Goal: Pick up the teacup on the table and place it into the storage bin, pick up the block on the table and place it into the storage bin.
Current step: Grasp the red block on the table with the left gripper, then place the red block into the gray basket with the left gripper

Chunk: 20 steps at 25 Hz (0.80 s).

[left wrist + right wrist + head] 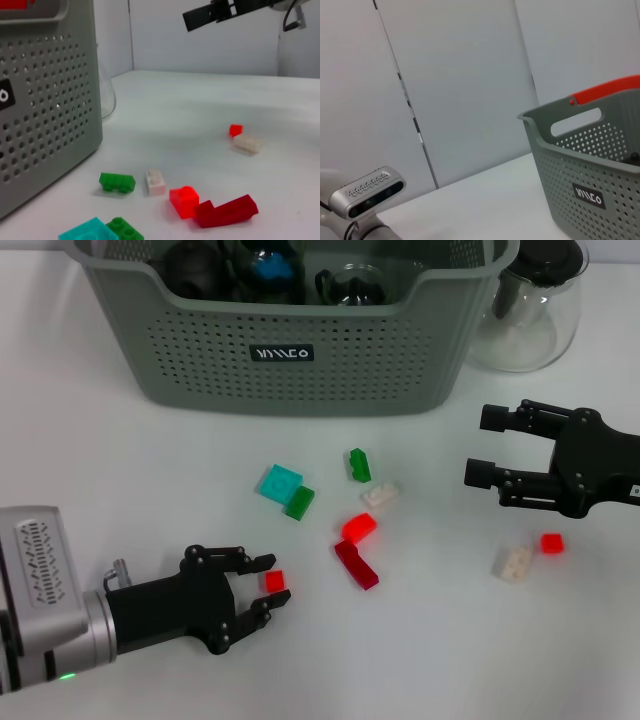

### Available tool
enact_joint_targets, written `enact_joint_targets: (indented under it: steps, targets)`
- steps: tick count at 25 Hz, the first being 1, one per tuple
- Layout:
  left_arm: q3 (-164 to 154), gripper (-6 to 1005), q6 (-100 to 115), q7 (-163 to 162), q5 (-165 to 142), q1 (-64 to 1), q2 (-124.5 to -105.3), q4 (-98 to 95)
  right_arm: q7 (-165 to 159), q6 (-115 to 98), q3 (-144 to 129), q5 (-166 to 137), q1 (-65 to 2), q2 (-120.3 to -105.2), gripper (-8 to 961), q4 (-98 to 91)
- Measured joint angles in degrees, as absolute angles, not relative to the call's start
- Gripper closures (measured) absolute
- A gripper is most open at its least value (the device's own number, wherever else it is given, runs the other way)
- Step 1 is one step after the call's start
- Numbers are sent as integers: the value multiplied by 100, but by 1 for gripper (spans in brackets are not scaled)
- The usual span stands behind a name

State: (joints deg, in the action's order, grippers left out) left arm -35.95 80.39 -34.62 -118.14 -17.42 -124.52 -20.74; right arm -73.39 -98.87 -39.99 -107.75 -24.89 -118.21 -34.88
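White table: left tool (268,592) open around small red block (275,581).

Only one bit of lettering is found anywhere: a small black label (281,353) with white stylised characters, stuck on the front wall of the storage bin (200,360), upper middle of the head view. Something like "MINISO" is suggested, but it can't be read for sure. The same label is seen lower right in the right wrist view, mirrored-looking.
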Motion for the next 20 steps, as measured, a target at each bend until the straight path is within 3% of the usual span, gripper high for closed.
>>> enact_joint_targets:
  steps: [12,20]
  targets:
    - [-3480,776,8207,-3779,-11752,-1789,-12436,-2118,-7347,-9884,-3981,-10775,-2486,-11819,120,-3489]
    - [-2580,816,11031,-5876,-11305,-2096,-12290,-3207,-7346,-9887,-3955,-10775,-2479,-11804,120,-3489]
